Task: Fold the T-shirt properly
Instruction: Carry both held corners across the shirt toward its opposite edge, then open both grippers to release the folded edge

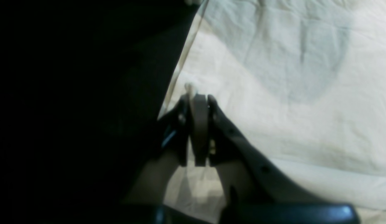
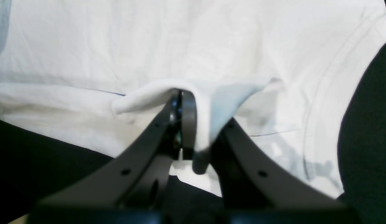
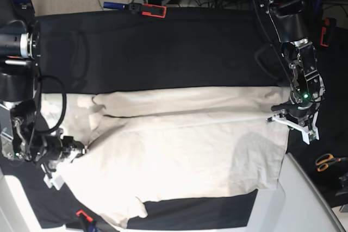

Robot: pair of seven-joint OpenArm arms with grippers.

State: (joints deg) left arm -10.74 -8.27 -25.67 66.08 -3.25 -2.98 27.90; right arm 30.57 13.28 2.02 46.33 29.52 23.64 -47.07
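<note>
Cloth everywhere: one T-shirt [image 3: 179, 150], cream and plain, spread across one black tablecloth [image 3: 163, 52] that covers the table. Going left to right in the base view: first the right gripper [image 3: 73, 150] at the shirt's left end, low over the fabric, jaws pressed together on a raised fold of the T-shirt [image 2: 211, 56] (the wrist view shows a lip of cream cloth draped over the closed right gripper [image 2: 188, 124] and pulled up off the layer beneath). Then the shirt's body, lying in broad creased panels, with a long fold line running across its upper part and a lower edge that dips toward the near side of the table. Then the left gripper [image 3: 296, 118] at the shirt's right edge, jaws likewise drawn tight, pinching the hem of the T-shirt [image 1: 289, 93] right where pale cloth meets dark tablecloth, as seen from the left gripper [image 1: 197, 102] in its own wrist view. Farther right, off the cloth, one pair of orange-handled scissors [image 3: 326, 161]. At the far edge of the table, one orange-and-black clamp [image 3: 147, 9]; a second clamp [image 3: 84, 218] at the near left corner. Two arms, two grippers, both shut on the same single garment.
</note>
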